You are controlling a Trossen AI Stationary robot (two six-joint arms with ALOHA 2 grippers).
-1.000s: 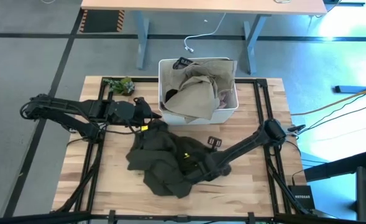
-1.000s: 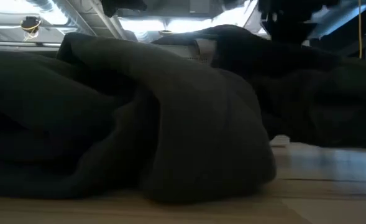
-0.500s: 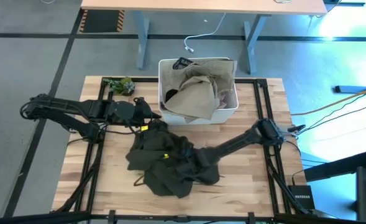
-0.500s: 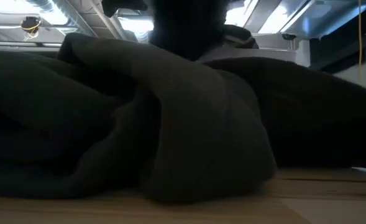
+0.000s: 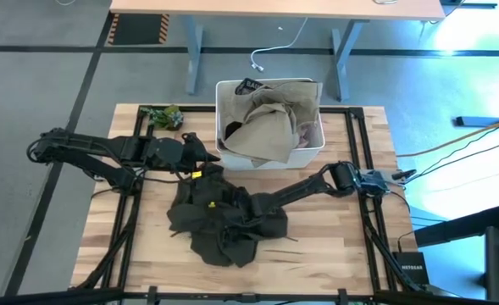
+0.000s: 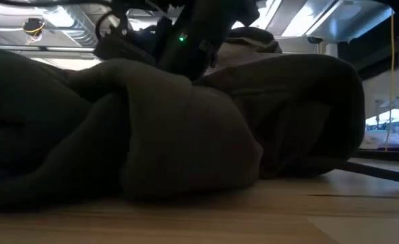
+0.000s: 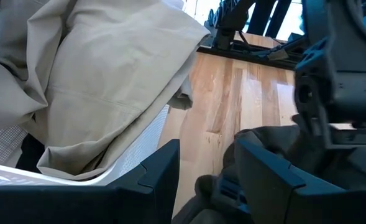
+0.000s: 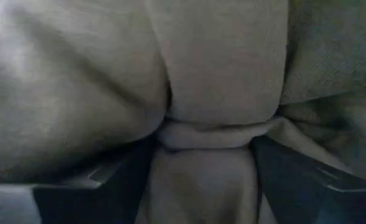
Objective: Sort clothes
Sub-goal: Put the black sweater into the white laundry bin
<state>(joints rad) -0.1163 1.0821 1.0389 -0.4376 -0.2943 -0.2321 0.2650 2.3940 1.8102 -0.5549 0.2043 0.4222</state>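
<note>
A large olive-green garment [image 5: 219, 222] lies bunched in a heap on the middle of the wooden table and fills the low view [image 6: 172, 135]. My right gripper [image 5: 236, 224] reaches in from the table's right and is open, its fingers sunk in the heap's folds [image 8: 204, 162]. My left gripper [image 5: 205, 158] stands open over the heap's far edge, beside the near left corner of the white bin [image 5: 224, 89]. I see it touch nothing [image 7: 207, 168]. A beige garment [image 5: 270, 127] is draped in the bin and hangs over its near rim. My right gripper stands open in the olive garment, a rolled bunch of cloth [image 8: 207, 134] lying across the gap between its two fingers [image 8: 117, 183]. It comes slanting down from the table's right side. The garment rests on the table, slack and crumpled around the fingers.
A small green plant-like clump [image 5: 163, 116] lies at the table's far left. A black lettered strap [image 5: 251, 85] shows at the bin's far rim. Black frame rails [image 5: 357, 135] run along the table's sides. Bare wood lies on the right near side [image 5: 334, 246].
My right gripper has gone toward the table's left edge, deeper into the olive garment. The garment's right part has been pushed left and bunched against the rest, so the heap is narrower, while its left part has stayed put.
</note>
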